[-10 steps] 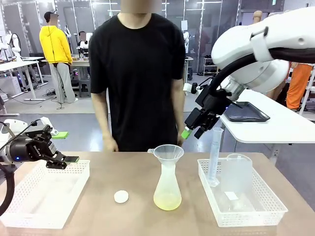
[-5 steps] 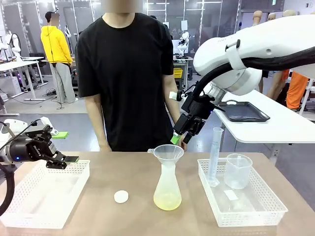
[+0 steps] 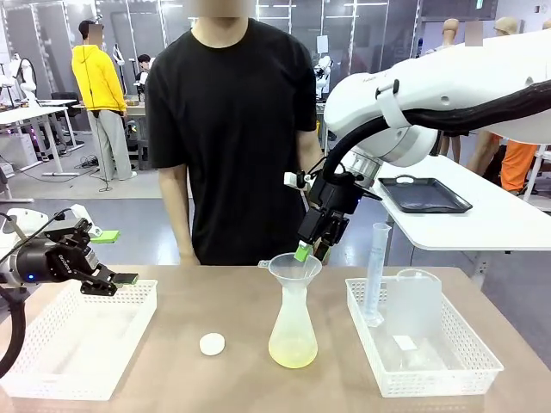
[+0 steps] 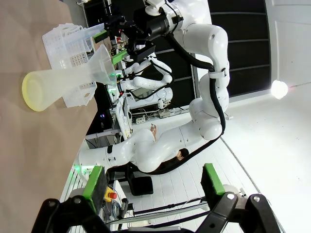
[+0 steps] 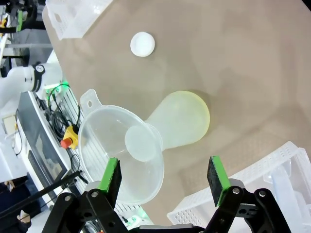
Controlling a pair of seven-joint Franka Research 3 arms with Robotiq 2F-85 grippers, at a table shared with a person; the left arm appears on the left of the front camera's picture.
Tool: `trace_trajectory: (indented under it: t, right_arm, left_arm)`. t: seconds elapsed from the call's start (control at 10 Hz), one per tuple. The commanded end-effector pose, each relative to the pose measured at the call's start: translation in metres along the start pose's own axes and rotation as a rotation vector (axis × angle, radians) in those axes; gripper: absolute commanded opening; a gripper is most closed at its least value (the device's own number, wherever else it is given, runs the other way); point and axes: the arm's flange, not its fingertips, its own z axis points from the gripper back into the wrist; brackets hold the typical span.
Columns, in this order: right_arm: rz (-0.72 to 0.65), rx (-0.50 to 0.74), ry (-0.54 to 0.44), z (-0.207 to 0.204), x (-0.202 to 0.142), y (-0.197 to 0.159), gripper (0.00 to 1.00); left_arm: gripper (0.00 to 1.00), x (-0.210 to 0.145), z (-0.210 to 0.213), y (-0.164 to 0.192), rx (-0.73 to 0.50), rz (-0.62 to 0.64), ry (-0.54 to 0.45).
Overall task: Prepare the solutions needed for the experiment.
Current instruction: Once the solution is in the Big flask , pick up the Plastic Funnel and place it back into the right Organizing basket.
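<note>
Table [image 3: 215, 301]: carries two white baskets, one at each end.
Right basket [image 3: 430, 385]: holds a cylinder [image 3: 375, 275] and a beaker [image 3: 415, 301] (both clear, upright).
Left basket [image 3: 52, 379]: left fingers [image 3: 126, 279] spread wide over its far rim, gripping nothing.
Flask [image 3: 293, 318]: upright mid-table, between the baskets; funnel [image 3: 294, 267] seated in its neck.
Right fingers [image 3: 303, 251]: released, empty, just above the funnel's far rim.
Solution [image 3: 293, 351]: pale yellow, shallow, in the flask bottom.
Cap [image 3: 212, 344]: white, on the table left of the flask.

White glossy arms [image 3: 430, 86] — black cables [image 3: 482, 107], black jaws, green pads [image 3: 302, 251].
</note>
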Motion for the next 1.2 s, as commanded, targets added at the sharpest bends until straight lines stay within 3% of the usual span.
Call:
trace_trajectory:
  t: [0.0, 0.4, 0.5, 0.6, 0.7, 0.8, 0.9, 1.0, 1.1]
  right_arm:
    - [0.012, -0.022, 0.045, 0.001, 0.008, -0.004, 0.89]
    - [0.008, -0.011, 0.058, -0.008, 0.012, -0.007, 0.83]
    - [0.004, -0.007, 0.058, -0.008, 0.012, -0.008, 0.74]
    - [-0.006, -0.006, 0.06, -0.008, 0.012, -0.008, 0.72]
    - [-0.01, -0.006, 0.059, -0.009, 0.011, -0.008, 0.59]
    - [-0.012, -0.006, 0.058, -0.009, 0.011, -0.008, 0.58]
    - [-0.014, -0.004, 0.062, -0.01, 0.012, -0.008, 0.45]
    - [-0.015, -0.001, 0.067, -0.011, 0.012, -0.008, 0.56]
    - [-0.016, 0.001, 0.068, -0.011, 0.012, -0.008, 0.3]
  left_arm:
    - [1.0, 0.001, -0.001, -0.003, -0.015, -0.006, -0.004]
    - [1.0, 0.001, -0.001, -0.003, -0.015, -0.006, -0.004]
    - [1.0, 0.001, -0.001, -0.003, -0.015, -0.006, -0.004]
    - [1.0, 0.001, -0.001, -0.003, -0.015, -0.006, -0.004]
    - [1.0, 0.001, -0.001, -0.003, -0.015, -0.006, -0.004]
    - [1.0, 0.001, -0.001, -0.003, -0.015, -0.006, -0.004]
    - [1.0, 0.001, -0.001, -0.003, -0.015, -0.006, -0.004]
    - [1.0, 0.001, -0.001, -0.003, -0.015, -0.006, -0.004]
    - [1.0, 0.001, -0.001, -0.003, -0.015, -0.006, -0.004]
